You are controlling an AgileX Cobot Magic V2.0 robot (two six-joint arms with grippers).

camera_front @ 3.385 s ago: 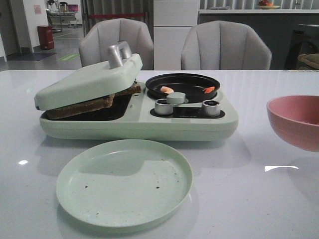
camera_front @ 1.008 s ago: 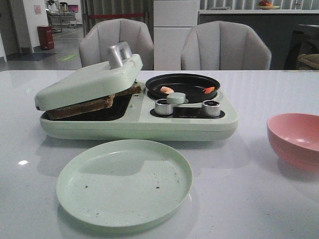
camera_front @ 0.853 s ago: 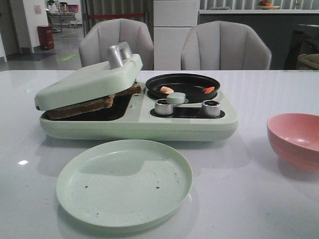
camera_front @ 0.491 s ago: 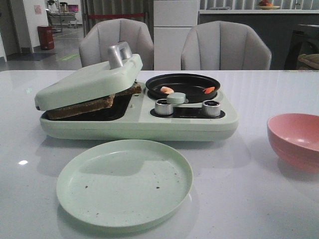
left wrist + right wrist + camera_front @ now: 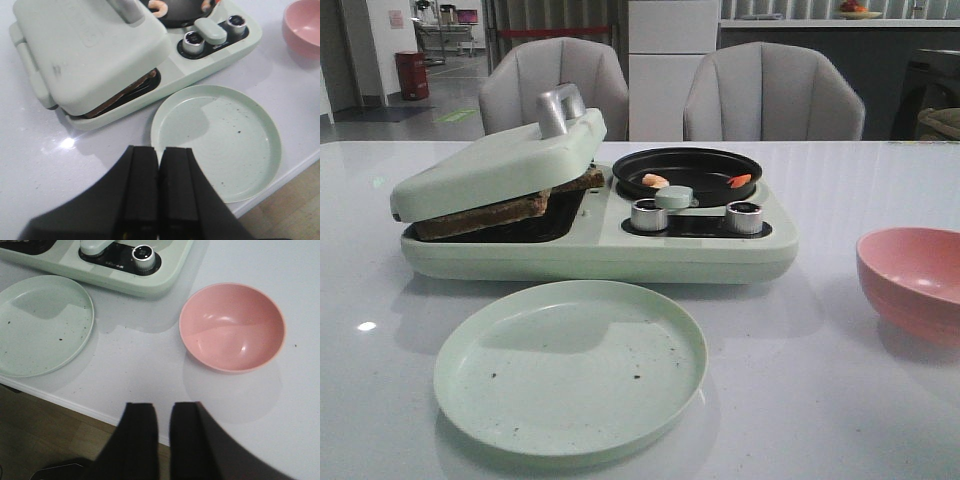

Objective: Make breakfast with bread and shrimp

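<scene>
White and glossy, the bench [image 5: 840,400] is backed by two grey chairs [image 5: 772,92] and a dim room beyond. A pale green breakfast maker [image 5: 600,235] is set across the middle of the bench. Under its tilted lid [image 5: 495,165], on the left side, the bread [image 5: 505,205] is held in the toasting bay, its dark crust showing along the near edge; the lid is propped up on it rather than fully closed. In the small black pan [image 5: 687,170] on the far right of the appliance the two shrimp [image 5: 655,181] are seen, the paler one to the left and the redder one well apart to the right. A green plate [image 5: 570,365] lies bare on the near side, just in front of the appliance, and a pink bowl [image 5: 915,280] stands to the right, likewise bare.

The left gripper [image 5: 158,190] is closed with its fingers touching and nothing between them, held above the near bench edge. The right gripper [image 5: 162,440] is held narrowly apart, also with nothing in it, near the bowl.

Loading is judged complete: bread and shrimp are both in the appliance. Serving appears to remain, namely the lid to be lifted and the food moved to the plate.
</scene>
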